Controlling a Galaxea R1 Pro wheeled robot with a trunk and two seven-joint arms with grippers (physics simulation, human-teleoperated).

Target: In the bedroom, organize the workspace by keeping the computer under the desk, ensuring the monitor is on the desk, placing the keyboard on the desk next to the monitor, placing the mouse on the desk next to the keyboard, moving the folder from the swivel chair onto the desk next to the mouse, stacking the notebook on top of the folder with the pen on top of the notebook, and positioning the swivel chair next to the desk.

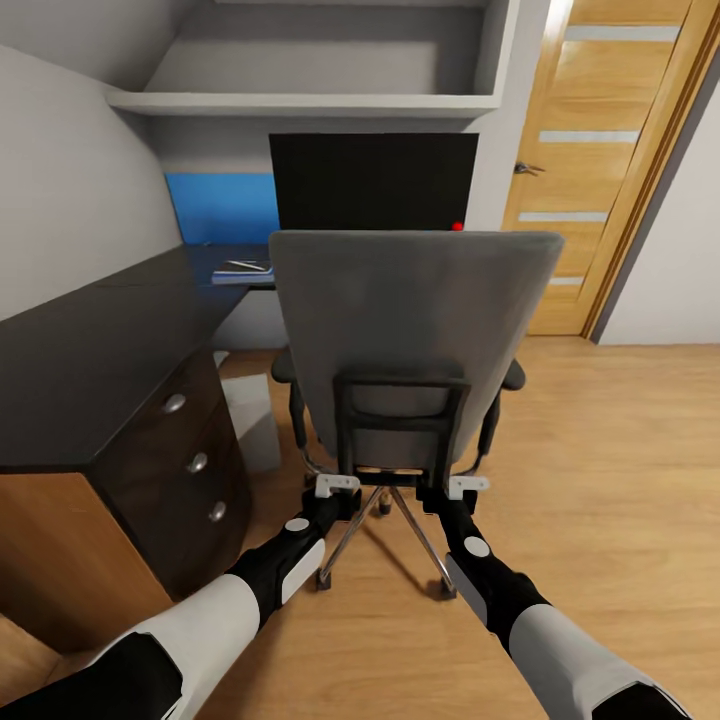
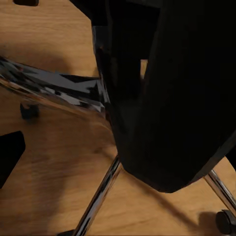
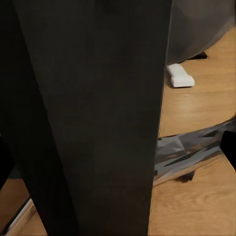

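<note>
Two hands of mine sit low behind the swivel chair [image 1: 415, 330], at the black frame under its grey back: my left hand [image 1: 337, 487] at the frame's lower left corner, my right hand [image 1: 467, 486] at the lower right corner. Both are right against the frame; whether either is clamped on it or merely resting against it I cannot tell, since the fingers are hidden by the chair parts. Left wrist view: dark chair frame [image 2: 172, 98] close up, chrome base legs [image 2: 101, 194] and casters [image 2: 29, 109] over the light wood floor [image 2: 49, 162]. Right wrist view: a broad black frame upright [image 3: 93, 118], a chrome base leg [image 3: 191, 147], and a white object on the floor beyond it. Chair: facing the counter [image 1: 90, 350], back toward me, just beside the counter's three-drawer pedestal [image 1: 195, 460] with round silver knobs. Monitor [image 1: 372, 180]: upright on the counter beyond the chair, red dot at its lower right corner. Folder [image 1: 240, 270]: blue, flat on the counter to the left of the monitor, with a dark notebook [image 1: 246, 265] lying on it. Computer [image 1: 252, 420]: pale grey box on the floor under the counter, between pedestal and chair. Wooden door [image 1: 600, 170]: at the right, shut.
</note>
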